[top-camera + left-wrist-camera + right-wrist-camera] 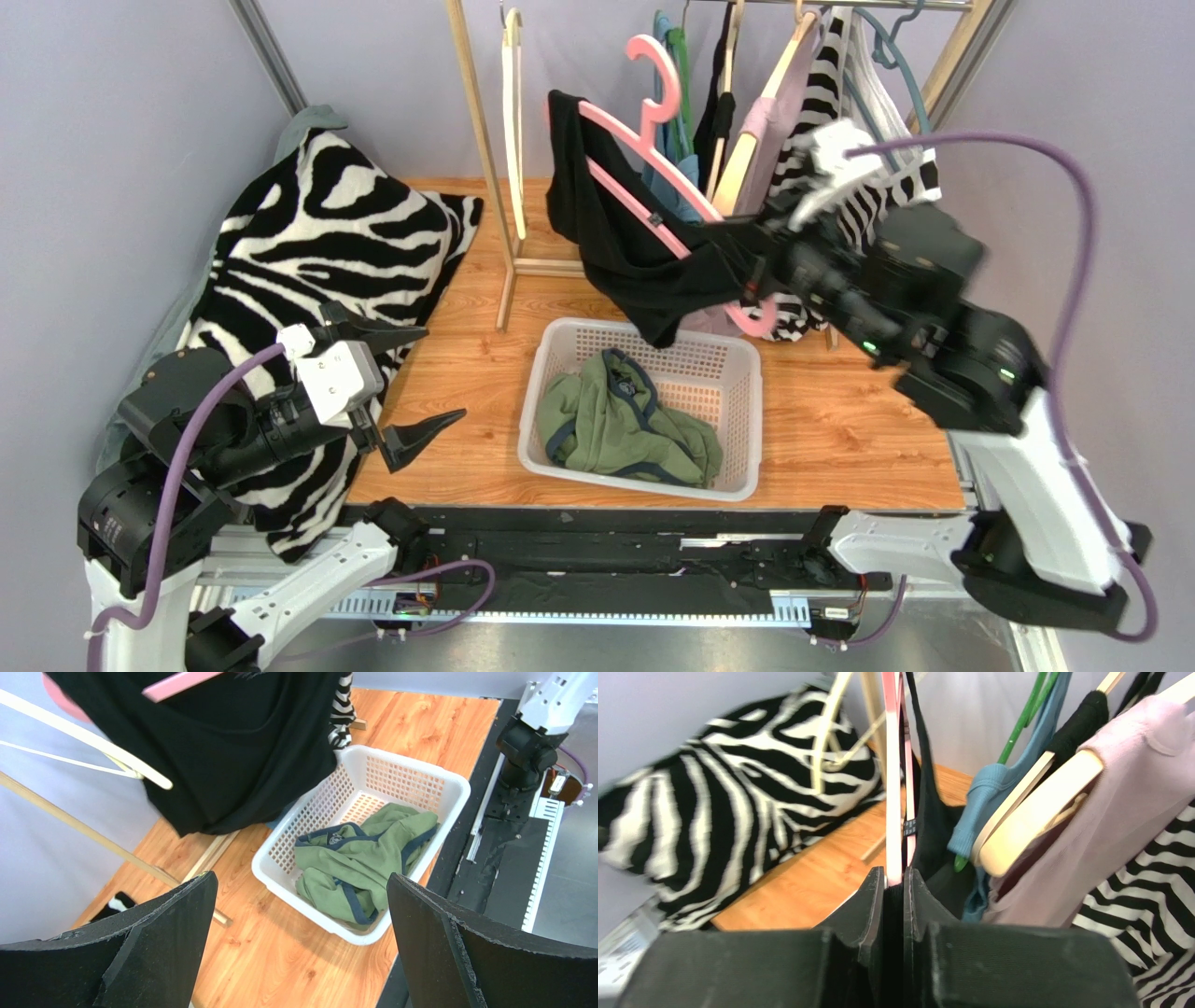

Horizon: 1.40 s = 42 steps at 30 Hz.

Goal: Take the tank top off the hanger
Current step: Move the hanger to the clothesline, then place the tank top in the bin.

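So far only the hold looks done: the right gripper (pixel 894 882) has its jaws pinched shut on the lower end of the pink hanger (pixel 631 151), and the black tank top (pixel 634 266) is still draped over that hanger, hanging just left of and below those jaws. The left gripper (pixel 403 381) has its jaws spread wide with nothing between them, well apart from the garment, so the pull-off itself is left. Beneath the right jaws sits the white basket (pixel 533 420) holding a green garment (pixel 627 423). Other hung clothes (pixel 786 105) crowd close behind them and could snag, and a zebra pillow (pixel 323 238) lies beside the left jaws.
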Each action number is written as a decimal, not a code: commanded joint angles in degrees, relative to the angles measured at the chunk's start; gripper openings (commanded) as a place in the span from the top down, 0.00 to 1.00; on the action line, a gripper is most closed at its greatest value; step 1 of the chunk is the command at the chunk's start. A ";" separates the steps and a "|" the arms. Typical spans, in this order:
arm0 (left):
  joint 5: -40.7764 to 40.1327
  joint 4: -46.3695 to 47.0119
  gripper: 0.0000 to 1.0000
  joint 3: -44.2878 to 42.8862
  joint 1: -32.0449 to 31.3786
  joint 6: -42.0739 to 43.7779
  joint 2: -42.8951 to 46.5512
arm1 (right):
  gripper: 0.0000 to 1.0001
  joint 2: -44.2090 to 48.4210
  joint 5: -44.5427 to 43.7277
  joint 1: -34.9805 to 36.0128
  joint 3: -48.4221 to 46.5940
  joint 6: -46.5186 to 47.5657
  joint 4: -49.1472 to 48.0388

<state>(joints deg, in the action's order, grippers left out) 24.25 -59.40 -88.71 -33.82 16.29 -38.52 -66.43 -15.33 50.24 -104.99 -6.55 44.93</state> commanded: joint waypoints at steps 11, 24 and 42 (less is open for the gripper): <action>1.24 2.27 0.01 -5.34 1.13 -1.79 -5.16 | 1.00 11.50 25.96 0.83 -16.83 1.36 3.76; 5.10 1.83 0.01 -18.42 1.39 -0.56 -11.83 | 1.00 18.00 26.58 0.74 -5.13 2.68 8.44; 6.25 1.83 0.01 -13.69 3.15 -1.53 -9.38 | 1.00 12.57 30.19 0.04 -23.67 9.88 -15.86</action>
<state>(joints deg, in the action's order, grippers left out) 29.54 -58.46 -102.74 -31.31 15.70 -48.66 -49.36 13.23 50.63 -122.50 0.95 33.39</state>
